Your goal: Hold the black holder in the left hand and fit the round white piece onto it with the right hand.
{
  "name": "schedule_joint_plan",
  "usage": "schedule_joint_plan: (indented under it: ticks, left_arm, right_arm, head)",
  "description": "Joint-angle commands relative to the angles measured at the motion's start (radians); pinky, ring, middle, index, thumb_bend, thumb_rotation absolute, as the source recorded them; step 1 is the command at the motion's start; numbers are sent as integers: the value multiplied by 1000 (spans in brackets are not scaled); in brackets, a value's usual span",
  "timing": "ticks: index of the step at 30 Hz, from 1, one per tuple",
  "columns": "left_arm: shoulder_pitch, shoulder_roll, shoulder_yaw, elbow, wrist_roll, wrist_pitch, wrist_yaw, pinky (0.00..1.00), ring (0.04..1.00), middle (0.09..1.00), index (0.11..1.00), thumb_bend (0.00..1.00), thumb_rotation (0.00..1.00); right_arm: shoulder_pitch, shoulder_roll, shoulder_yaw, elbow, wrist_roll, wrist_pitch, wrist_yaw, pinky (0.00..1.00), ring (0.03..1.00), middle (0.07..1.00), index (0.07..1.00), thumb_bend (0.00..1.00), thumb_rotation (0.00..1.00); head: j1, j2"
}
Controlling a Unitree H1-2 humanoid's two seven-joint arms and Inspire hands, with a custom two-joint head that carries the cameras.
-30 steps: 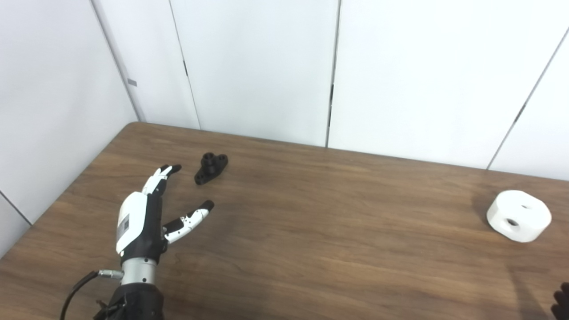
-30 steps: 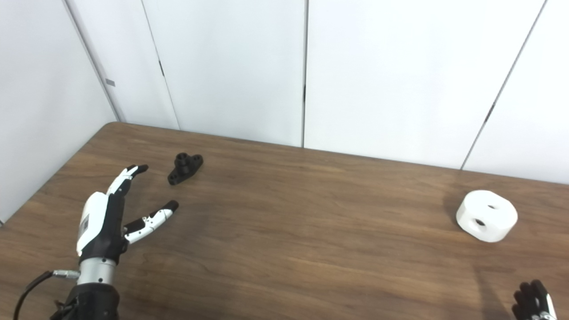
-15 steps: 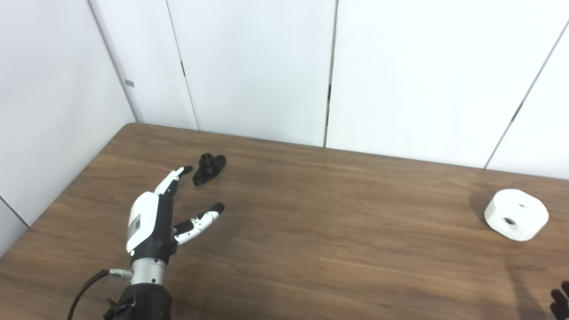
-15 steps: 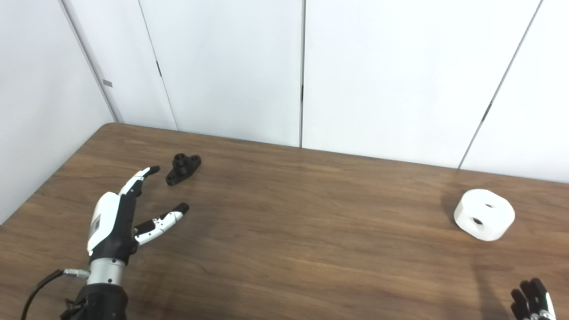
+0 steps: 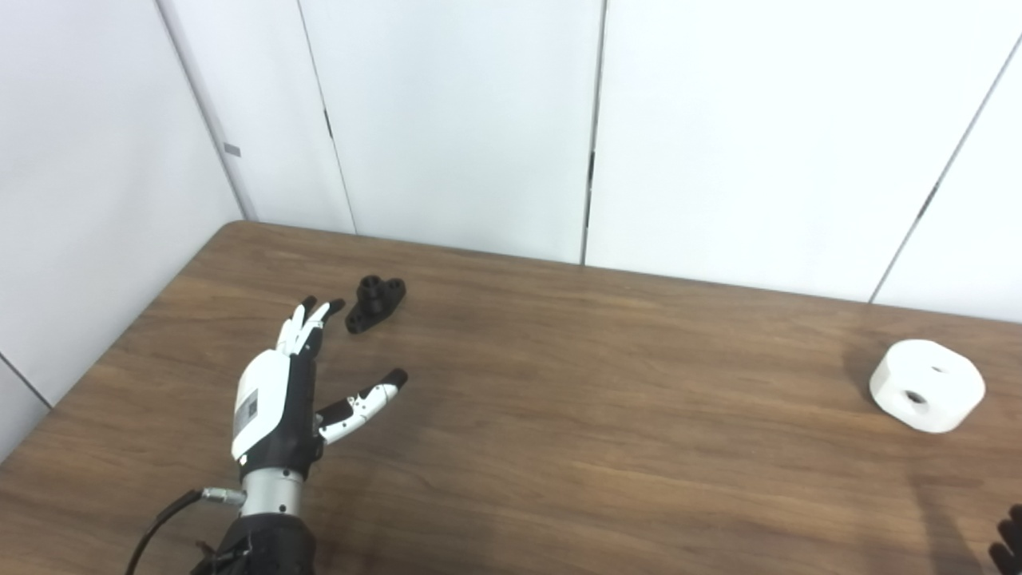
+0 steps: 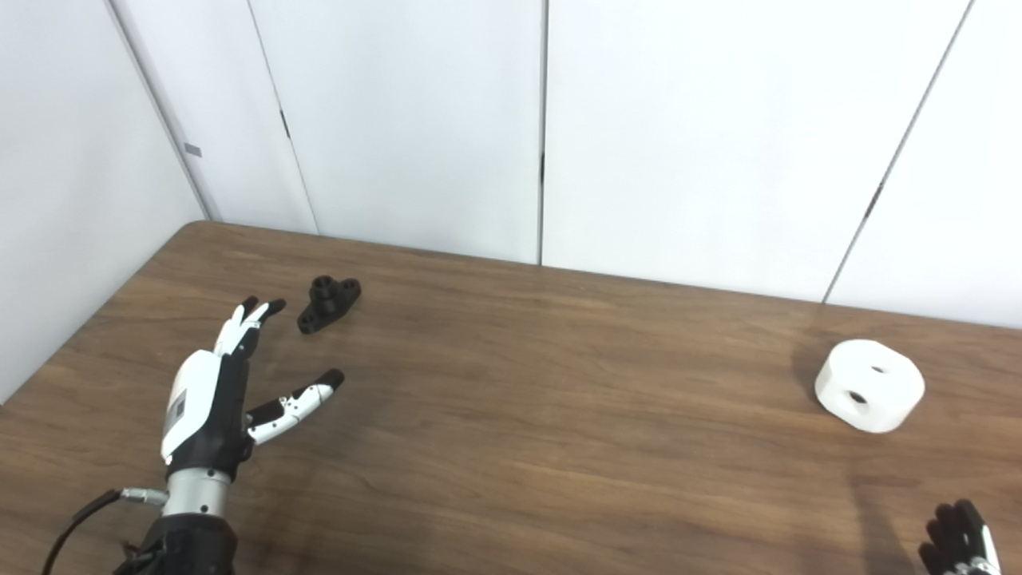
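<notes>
Black holder (image 5: 376,302) is lying on the table (image 5: 575,383) just beyond the left hand's (image 5: 281,391) spread, empty fingers (image 5: 310,323), not touching.

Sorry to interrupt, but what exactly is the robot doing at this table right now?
The left hand is open, its fingertips close to the black holder lying on the wooden table, not touching it. The round white piece sits untouched far to the right. Only the right hand's fingertips show at the bottom corner. Nothing is held.
</notes>
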Motion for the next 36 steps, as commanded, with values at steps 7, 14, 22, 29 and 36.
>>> schedule_joint_plan:
  ticks: [7, 14, 22, 29, 36]
  left_arm:
    - [-28, 26, 5, -3, 21, -21, 26, 934, 1000, 1000, 918, 787, 469]
    - [-28, 30, 31, -13, -23, -11, 11, 963, 1000, 1000, 923, 795, 437]
    - [-46, 46, 46, -5, -46, 9, -5, 966, 1000, 1000, 930, 797, 413]
    - [-79, 70, 52, 14, -54, 28, -8, 952, 1000, 1000, 933, 807, 431]
    - [-118, 101, 56, 44, -60, 45, -20, 956, 1000, 999, 929, 795, 411]
  right_arm:
    - [0, 2, 3, 40, 11, 12, 0, 1000, 989, 995, 1000, 609, 1000]
    - [-1, -1, 1, 44, 9, 9, 1, 1000, 992, 993, 1000, 607, 1000]
    - [-2, -3, 0, 51, 13, 5, 3, 1000, 983, 989, 1000, 610, 1000]
    - [-1, -4, 1, 49, 15, 13, 4, 1000, 984, 999, 1000, 611, 1000]
    - [-5, -4, 1, 57, 6, 4, 2, 1000, 981, 990, 1000, 616, 1000]
  head:
    - [-3, -1]
    - [3, -1]
    - [6, 0]
    - [13, -2]
    - [15, -3]
